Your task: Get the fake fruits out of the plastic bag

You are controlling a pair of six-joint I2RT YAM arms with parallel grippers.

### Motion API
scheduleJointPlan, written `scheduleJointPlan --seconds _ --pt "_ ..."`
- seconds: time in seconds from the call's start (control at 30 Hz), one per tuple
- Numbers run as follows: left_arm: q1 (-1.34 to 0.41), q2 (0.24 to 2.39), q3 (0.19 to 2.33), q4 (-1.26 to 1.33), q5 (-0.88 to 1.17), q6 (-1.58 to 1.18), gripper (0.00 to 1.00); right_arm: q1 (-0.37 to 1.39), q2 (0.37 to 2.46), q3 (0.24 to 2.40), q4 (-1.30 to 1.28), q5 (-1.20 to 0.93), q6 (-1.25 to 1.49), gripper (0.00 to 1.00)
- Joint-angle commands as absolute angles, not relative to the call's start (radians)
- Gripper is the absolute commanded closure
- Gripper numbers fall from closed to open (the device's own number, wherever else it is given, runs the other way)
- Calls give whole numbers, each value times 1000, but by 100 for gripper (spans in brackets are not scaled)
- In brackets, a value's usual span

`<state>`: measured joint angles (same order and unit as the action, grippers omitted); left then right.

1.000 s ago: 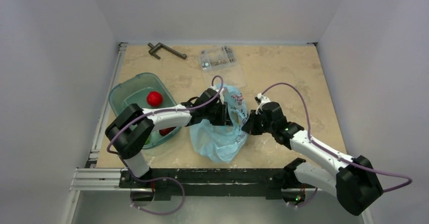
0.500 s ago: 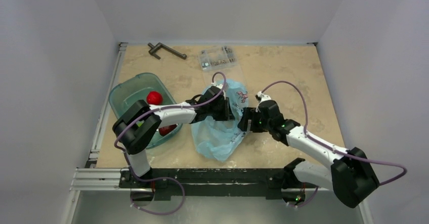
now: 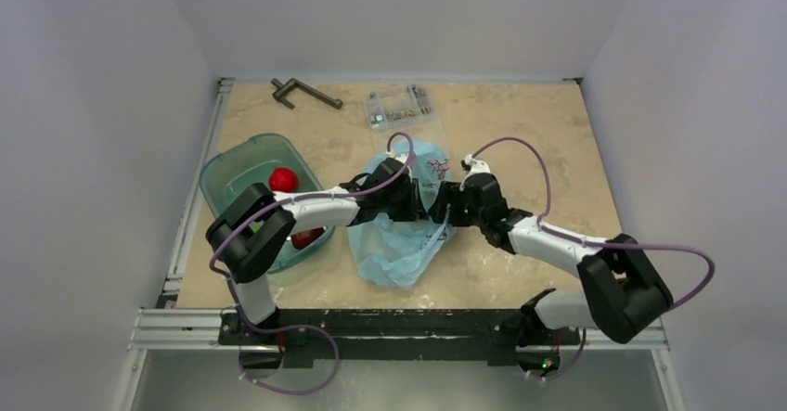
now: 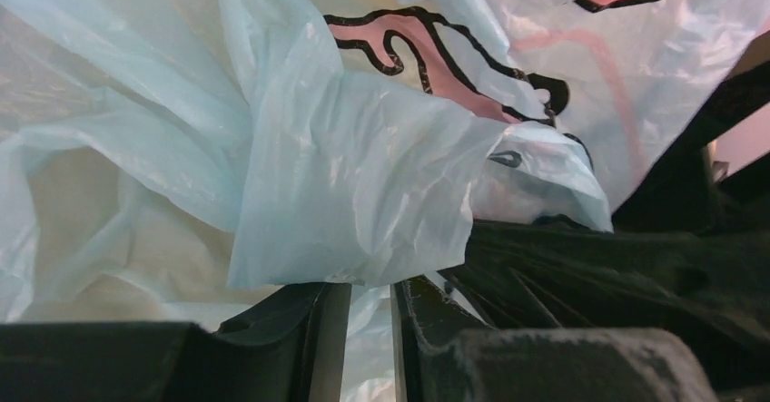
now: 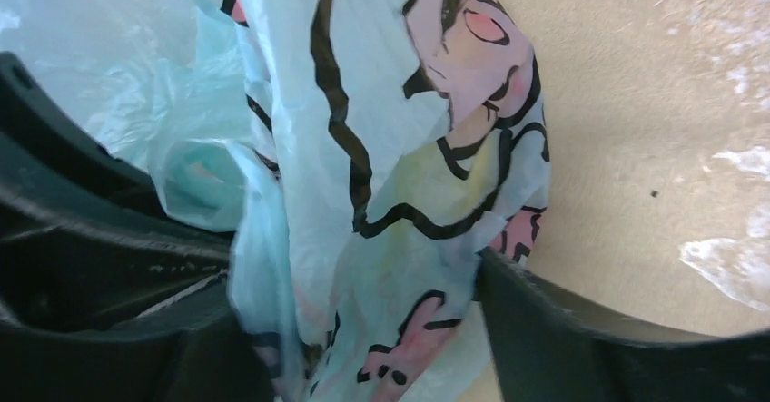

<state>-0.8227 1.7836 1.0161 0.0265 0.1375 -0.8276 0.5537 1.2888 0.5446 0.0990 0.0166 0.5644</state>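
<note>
Light-blue plastic bag (image 3: 394,253), pink-black print (image 4: 399,53) unreadable | left end effector (image 4: 370,298) slightly open | right end effector (image 5: 363,302) apart

My left arm (image 3: 316,209) and my right arm (image 3: 548,242) are built the same: white long links, black rounded joints and black base blocks. One thin purple cable (image 3: 400,135) runs along each arm in loose loops. My left gripper (image 4: 368,293) has matte black fingers (image 4: 300,348) with a rough greyish edge. My right gripper (image 5: 354,266) is black too, with smooth curved fingers.
</note>
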Motion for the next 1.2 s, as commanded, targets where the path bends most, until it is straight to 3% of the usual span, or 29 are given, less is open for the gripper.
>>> scheduleJointPlan --seconds 0.0,0.23,0.27,0.43,0.73,1.17 --pt "-821 1743 1033 50 196 -822 77 554 1341 512 295 5 554 43" --pt "-821 1685 983 72 205 -843 71 553 1331 421 486 -160 517 98" --pt "-821 1682 978 72 198 -844 70 554 1322 410 495 -164 516 100" --pt "-819 1705 1006 48 183 -837 70 554 1298 363 520 -174 524 100" --pt "-819 1771 1073 58 148 -819 81 554 1303 300 595 -219 572 100" --pt "-797 1904 1162 8 42 -833 80 555 1274 284 586 -213 580 100"
